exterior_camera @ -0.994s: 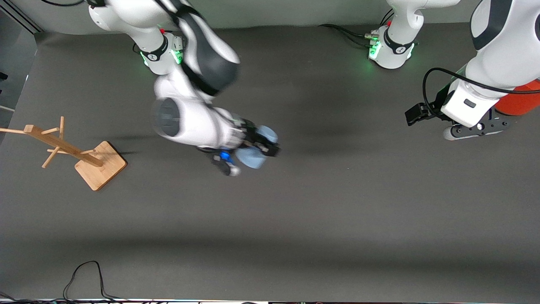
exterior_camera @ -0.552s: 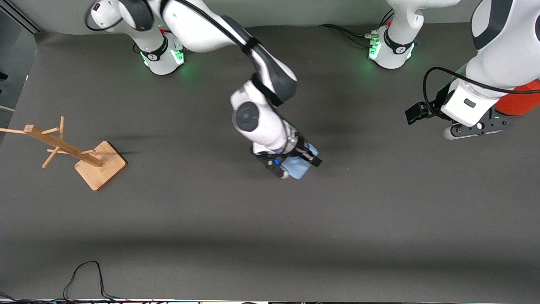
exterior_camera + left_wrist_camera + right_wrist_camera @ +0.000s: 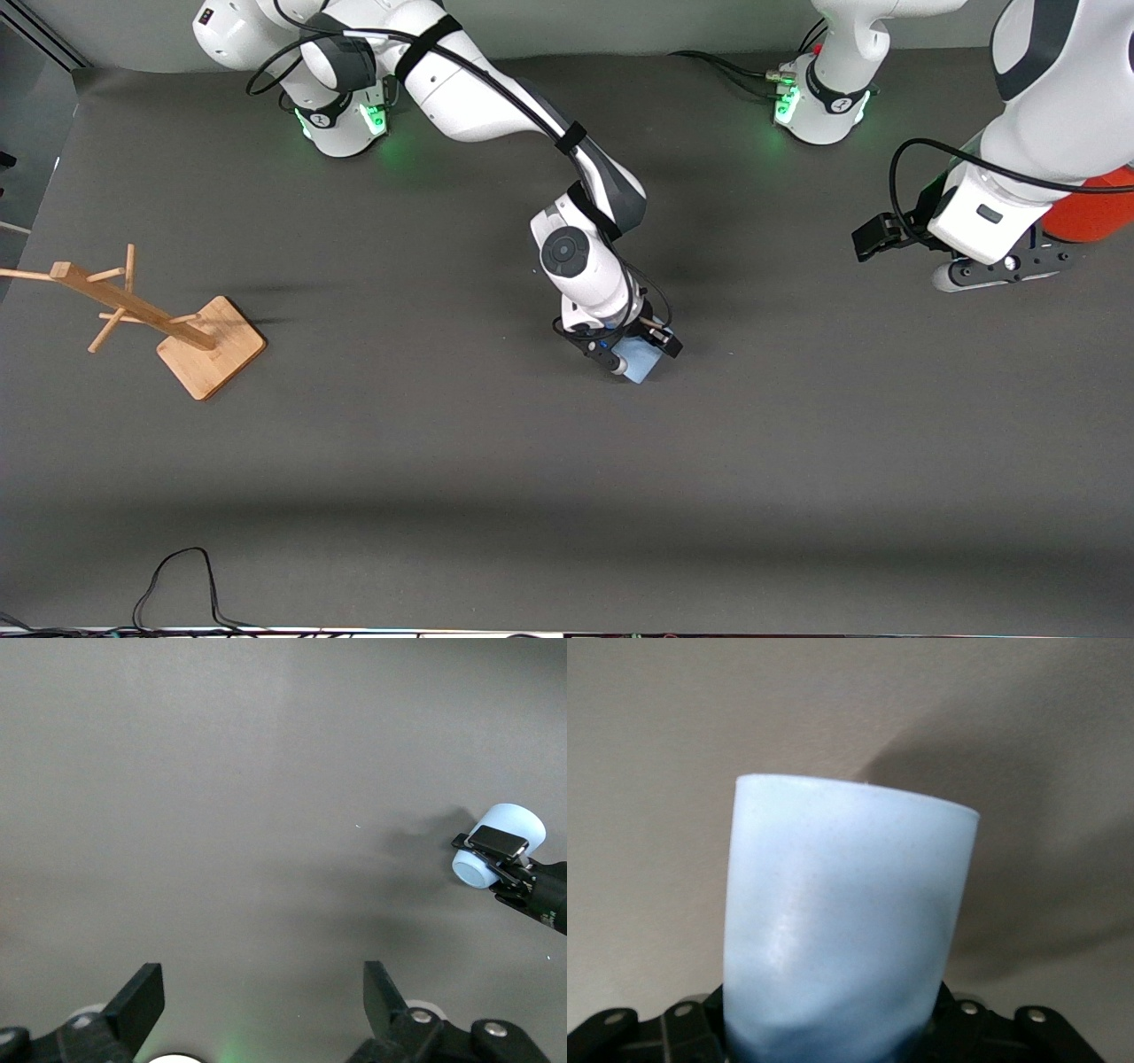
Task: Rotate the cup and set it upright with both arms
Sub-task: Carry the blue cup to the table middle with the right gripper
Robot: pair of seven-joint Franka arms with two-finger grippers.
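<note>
The light-blue cup (image 3: pixel 640 361) is held in my right gripper (image 3: pixel 645 346), shut on it over the middle of the table. It fills the right wrist view (image 3: pixel 842 930), where my fingers show on either side of it at the bottom. In the left wrist view the cup (image 3: pixel 498 845) shows small and tilted, clamped by the right gripper (image 3: pixel 496 850). My left gripper (image 3: pixel 921 244) hangs open and empty over the left arm's end of the table; its fingers (image 3: pixel 137 1001) stand wide apart above bare mat.
A wooden mug tree (image 3: pixel 133 310) stands toward the right arm's end of the table. A large orange-red cylinder (image 3: pixel 1094 208) sits beside the left arm. A black cable (image 3: pixel 177 585) lies at the table edge nearest the camera.
My right arm has swung the cup toward the left arm's end of the table, turning it as it went. The left arm has stayed where it was.
</note>
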